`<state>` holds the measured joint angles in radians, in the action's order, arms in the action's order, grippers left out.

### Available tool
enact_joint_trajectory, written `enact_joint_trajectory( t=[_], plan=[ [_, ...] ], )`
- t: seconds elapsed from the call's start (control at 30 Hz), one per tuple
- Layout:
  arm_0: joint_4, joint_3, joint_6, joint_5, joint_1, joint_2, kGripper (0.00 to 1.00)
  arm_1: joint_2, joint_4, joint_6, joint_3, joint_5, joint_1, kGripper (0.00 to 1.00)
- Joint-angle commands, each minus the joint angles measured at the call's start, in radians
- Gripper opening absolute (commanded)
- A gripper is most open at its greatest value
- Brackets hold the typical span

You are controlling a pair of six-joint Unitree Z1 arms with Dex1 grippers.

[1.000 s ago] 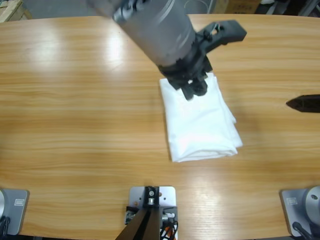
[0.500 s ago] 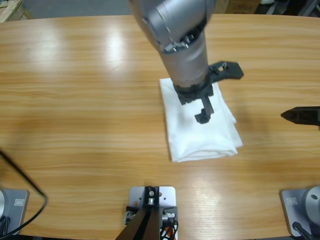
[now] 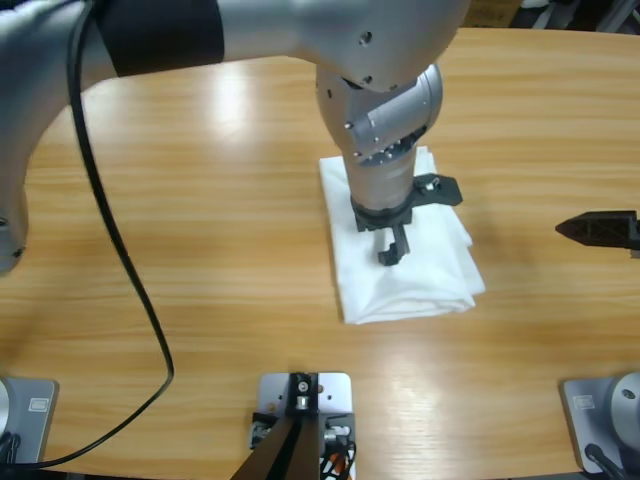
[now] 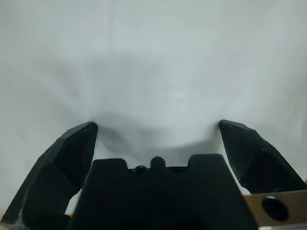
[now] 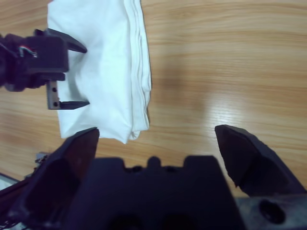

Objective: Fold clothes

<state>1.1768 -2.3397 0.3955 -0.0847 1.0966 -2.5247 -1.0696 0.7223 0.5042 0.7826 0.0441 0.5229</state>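
The clothes are one white T-shirt (image 3: 410, 280), folded into a rectangle at the middle of the wooden table (image 3: 220, 250). My left gripper (image 3: 415, 218) stands open right over the fold, one jaw nearer the front and one farther back. White fabric (image 4: 153, 57) fills the left wrist view, and both jaws of the left gripper (image 4: 156, 127) press into it, dimpling it. My right gripper (image 3: 598, 229) hovers open at the table's right side, apart from the shirt. The right wrist view shows the shirt (image 5: 110, 62) with the left gripper (image 5: 72, 74) on it, beyond the right gripper (image 5: 156, 132).
The left arm's big silver elbow (image 3: 380, 60) reaches in from the upper left and hides the shirt's far end. A black cable (image 3: 130, 290) hangs from it across the left half of the table. Bare wood lies between the shirt and the right gripper.
The left arm has swung down and stretched across from the upper left. Its gripper came down onto the shirt. The right gripper edged slightly left.
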Motion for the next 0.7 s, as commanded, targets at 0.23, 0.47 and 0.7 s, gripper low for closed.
enact_joint_trajectory(
  t=[0.23,0.47,0.7],
  plan=[
    [0.03,-0.082,-0.027,0.114,0.019,-0.142,1.0,-0.058,-0.041,0.014,-0.029,0.014,0.009,1.0],
    [0.033,-0.103,-0.163,0.193,-0.031,-0.155,1.0,-0.052,-0.049,0.014,-0.034,0.018,0.009,1.0],
    [0.049,-0.176,-0.336,0.207,-0.257,-0.186,1.0,-0.066,-0.052,0.014,-0.035,0.019,0.009,1.0]
  ],
)
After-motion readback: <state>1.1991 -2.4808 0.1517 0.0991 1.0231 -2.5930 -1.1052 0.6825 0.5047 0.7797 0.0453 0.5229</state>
